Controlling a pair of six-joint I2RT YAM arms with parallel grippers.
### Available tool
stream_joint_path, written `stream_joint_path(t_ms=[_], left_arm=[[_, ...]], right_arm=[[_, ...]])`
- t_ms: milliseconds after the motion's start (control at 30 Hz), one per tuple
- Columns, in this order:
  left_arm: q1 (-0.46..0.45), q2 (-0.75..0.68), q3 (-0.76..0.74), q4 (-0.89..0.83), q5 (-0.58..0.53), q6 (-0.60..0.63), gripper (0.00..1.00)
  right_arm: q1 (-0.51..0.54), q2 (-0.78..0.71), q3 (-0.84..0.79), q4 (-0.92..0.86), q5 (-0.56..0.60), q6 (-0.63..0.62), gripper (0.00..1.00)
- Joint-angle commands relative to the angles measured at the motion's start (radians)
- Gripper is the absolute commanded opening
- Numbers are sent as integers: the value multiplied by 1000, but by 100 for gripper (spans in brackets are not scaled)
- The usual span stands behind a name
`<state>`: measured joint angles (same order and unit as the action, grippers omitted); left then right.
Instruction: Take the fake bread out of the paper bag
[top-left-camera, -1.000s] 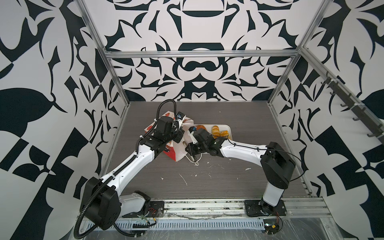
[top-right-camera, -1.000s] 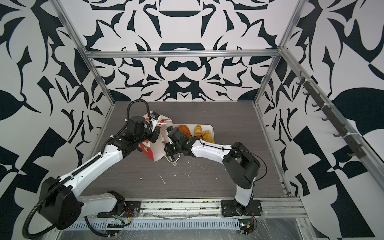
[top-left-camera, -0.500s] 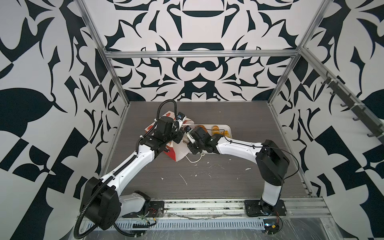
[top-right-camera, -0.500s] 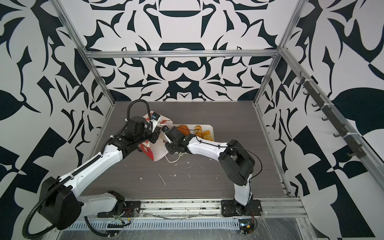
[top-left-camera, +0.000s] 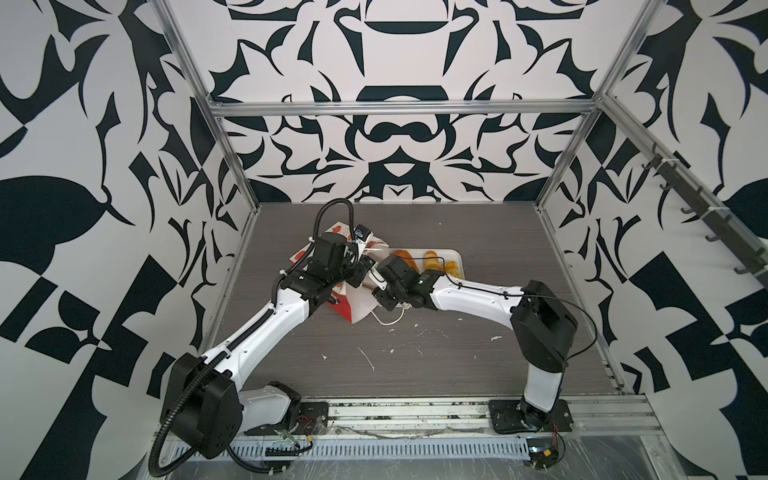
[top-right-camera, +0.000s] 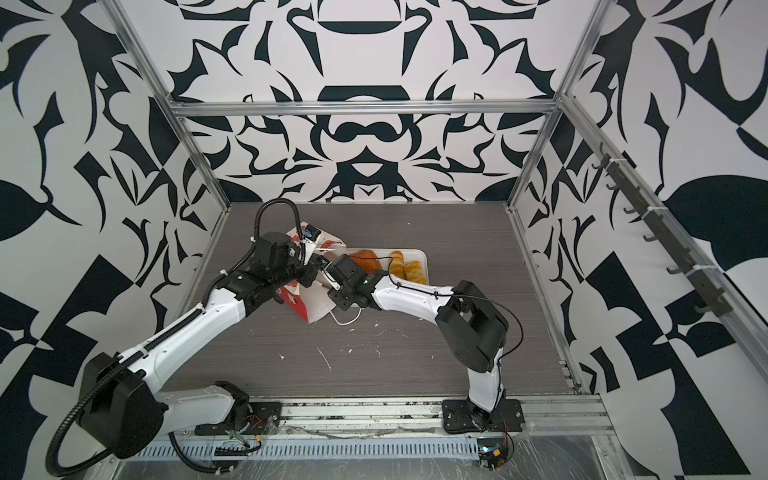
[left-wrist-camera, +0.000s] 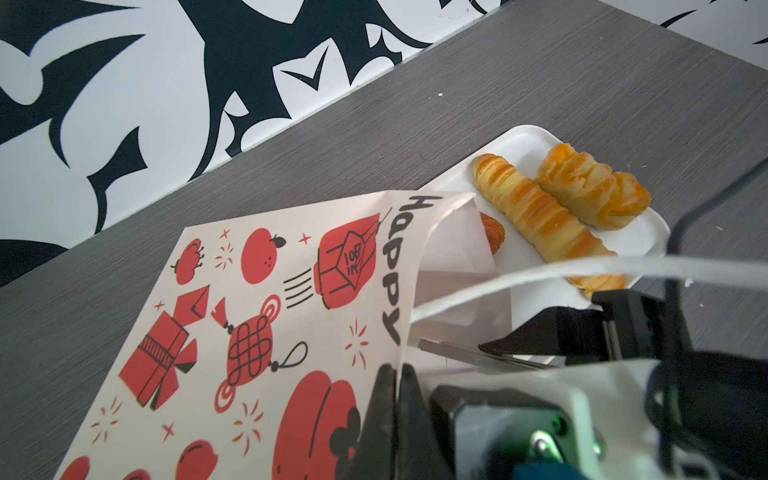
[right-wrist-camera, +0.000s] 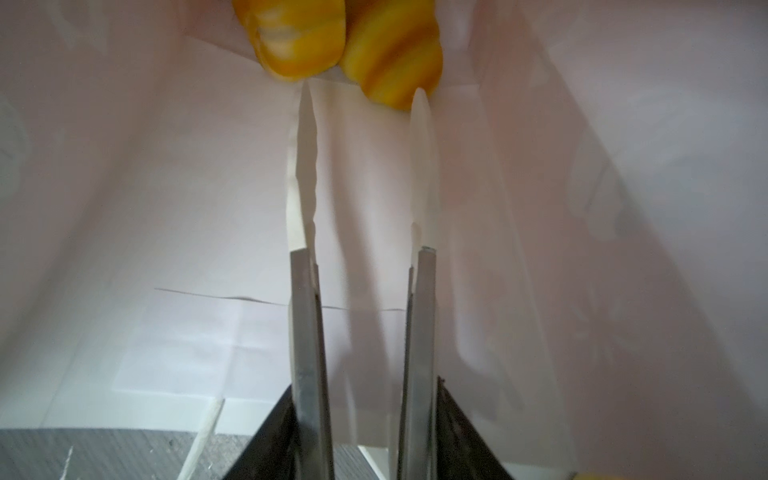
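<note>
While the left claw (left-wrist-camera: 395, 374) clamps the paper bag (left-wrist-camera: 249, 311), the empty right claw (right-wrist-camera: 362, 93), only half-open, may push the fake bread (right-wrist-camera: 299, 37) deeper.

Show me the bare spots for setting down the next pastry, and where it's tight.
Free: the wide table front near the arm bases; the stretch from the tray to the right wall; the strip behind the tray. Crowded: the paper bag mouth, where the left pincer and right pincer meet, and the tray, holding pastries.
</note>
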<state>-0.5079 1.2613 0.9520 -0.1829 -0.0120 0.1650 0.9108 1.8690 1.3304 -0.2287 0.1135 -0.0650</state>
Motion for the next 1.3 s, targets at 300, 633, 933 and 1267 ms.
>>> stream_joint_path(t_ms=[300,633,933,1267], left_arm=[[-4,6,37,-7,52,-10,0],[-4,5,48,20,7,-3,0],[-5,52,120,-37,8,57,0],[-4,60,139,-58,19,57,0]], right_arm=[[5,83,164,37,92,-79,51],[10,110,170,62,54,-44,50],[17,102,142,100,69,-30,50],[20,95,140,134,218,-39,51]])
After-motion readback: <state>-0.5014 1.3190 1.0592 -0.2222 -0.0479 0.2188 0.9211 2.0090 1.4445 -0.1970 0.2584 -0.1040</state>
